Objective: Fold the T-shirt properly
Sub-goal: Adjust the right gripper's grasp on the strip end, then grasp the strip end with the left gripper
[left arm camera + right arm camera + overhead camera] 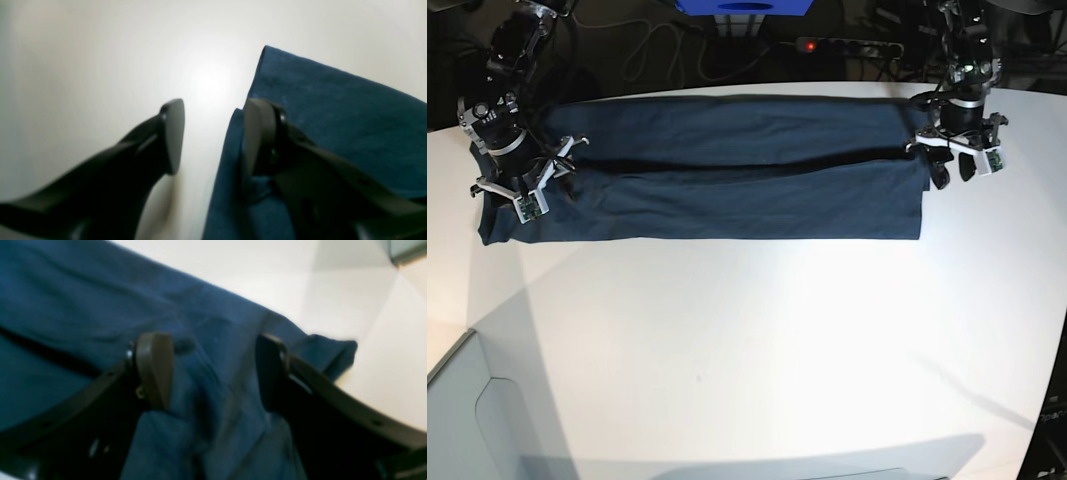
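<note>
1. The T-shirt [727,190] is a plain dark navy-blue garment of soft fabric.
2. It is laid flat on the white table as a long horizontal band, folded lengthwise.
3. A dark seam line is seen running along its length, where two folded layers meet.
4. Its right-hand end is cut square; its left-hand end is slightly bunched and creased.

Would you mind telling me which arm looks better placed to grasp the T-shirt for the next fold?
Probably the right. Its open claw straddles a bunched end of the T-shirt, with cloth between the fingers. The left claw, also open, sits at the shirt's edge with bare table between its fingers.
</note>
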